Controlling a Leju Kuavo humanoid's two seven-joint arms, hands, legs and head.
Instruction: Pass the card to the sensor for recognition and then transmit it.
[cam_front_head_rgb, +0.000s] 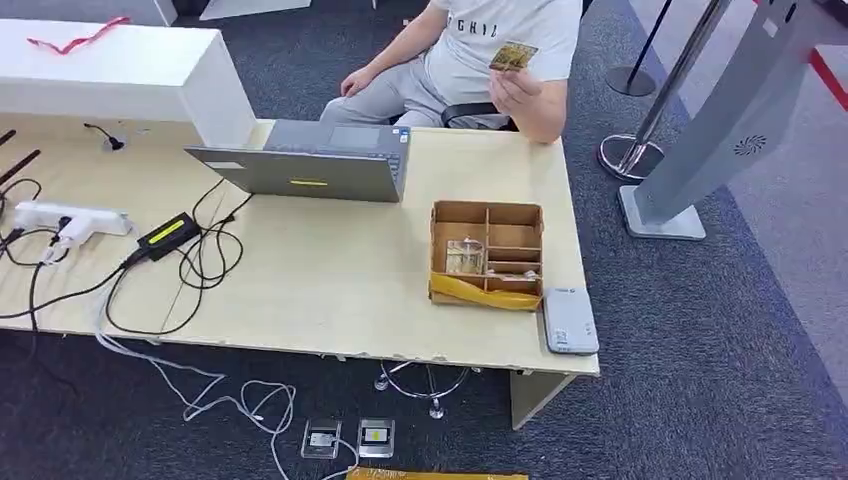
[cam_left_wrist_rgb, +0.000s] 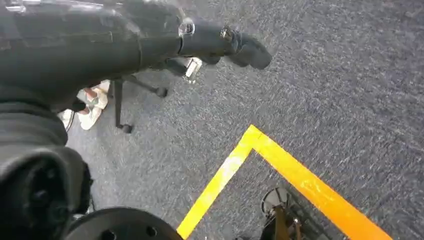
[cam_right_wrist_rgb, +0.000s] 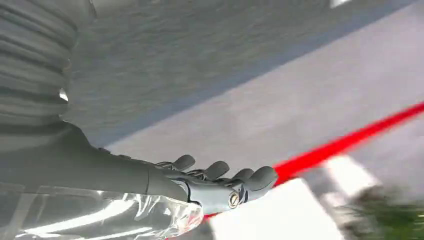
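Hanging over carpet, the left hand (cam_left_wrist_rgb: 220, 45) and right hand (cam_right_wrist_rgb: 220, 182) hold nothing, fingers extended; the cardboard box (cam_front_head_rgb: 487, 255) holds small clear items.

A long wooden table (cam_front_head_rgb: 330, 290) stands on dark carpet. A grey laptop (cam_front_head_rgb: 310, 160) sits near its far edge, lid tipped back. Left of it lies a black power brick (cam_front_head_rgb: 168, 233) with a yellow label, its black cables (cam_front_head_rgb: 205, 255) looped beside it, and a white power strip (cam_front_head_rgb: 65, 216) further left. A white box (cam_front_head_rgb: 120, 75) stands at the far left corner — a red ribbon (cam_front_head_rgb: 80, 40) lies on top. A silver stand (cam_front_head_rgb: 720, 120) leans on the floor to the right. In the left wrist view, yellow floor tape (cam_left_wrist_rgb: 280, 170) makes a corner.
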